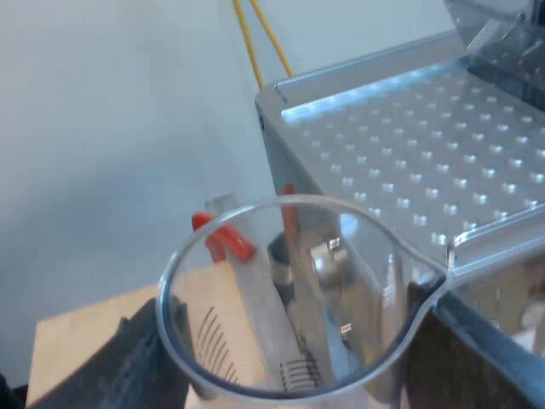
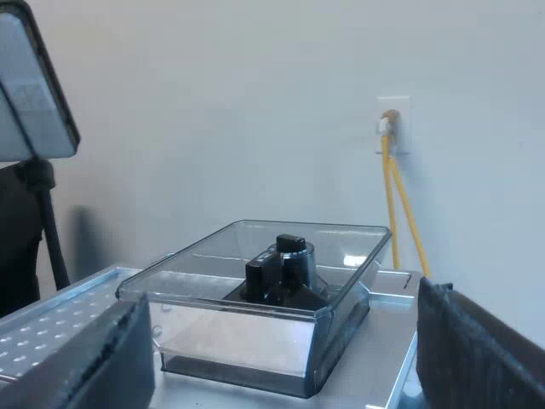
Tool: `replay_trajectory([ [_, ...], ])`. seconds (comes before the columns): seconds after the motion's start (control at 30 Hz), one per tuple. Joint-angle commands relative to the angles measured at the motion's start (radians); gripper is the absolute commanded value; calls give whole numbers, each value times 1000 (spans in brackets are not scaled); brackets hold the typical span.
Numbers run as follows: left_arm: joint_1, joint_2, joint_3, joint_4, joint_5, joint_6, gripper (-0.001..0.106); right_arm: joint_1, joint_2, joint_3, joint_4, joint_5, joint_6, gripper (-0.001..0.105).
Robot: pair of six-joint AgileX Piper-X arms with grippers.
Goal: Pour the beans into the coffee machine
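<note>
The left gripper (image 1: 308,362) had its jaws closed on the measuring glass (image 1: 298,298), just beside the espresso machine's (image 1: 409,136) perforated top, the bean hopper (image 1: 502,34) lying farther across that top. The right gripper (image 2: 285,362), jaws wide and empty, faced the hopper more closely

Plain pale wall (image 2: 213,102), evenly lit. White wall outlet (image 2: 393,129) fitted on it. Two yellow cables (image 2: 398,213) hang from the outlet. Dark-framed panel (image 2: 30,94) on a stand, well apart from the outlet. Light wooden counter (image 1: 81,341) noted.
</note>
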Motion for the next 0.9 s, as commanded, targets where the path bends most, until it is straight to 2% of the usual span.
replay_trajectory([
  [0.03,-23,37,-46,-11,-21,3,21,1,0,-13,0,27,-13,67],
  [0.13,-52,96,-113,-9,-21,3,21,1,0,-13,0,48,-13,67],
  [0.33,-148,273,-314,12,-23,5,21,1,0,-13,0,58,-13,67],
  [0.43,-169,328,-377,32,-23,5,21,1,0,-13,0,58,-13,67],
  [0.53,-218,451,-497,52,-45,5,21,1,0,-13,0,58,-13,67],
  [0.73,-282,575,-608,52,-67,7,21,1,0,-13,0,58,-13,67],
  [0.77,-303,636,-658,52,-85,33,21,1,0,-13,0,58,-13,67],
  [0.83,-316,684,-705,52,-90,64,21,1,0,-13,0,58,-13,67],
  [0.9,-316,732,-747,50,-90,65,21,1,0,-13,0,58,-13,67],
])
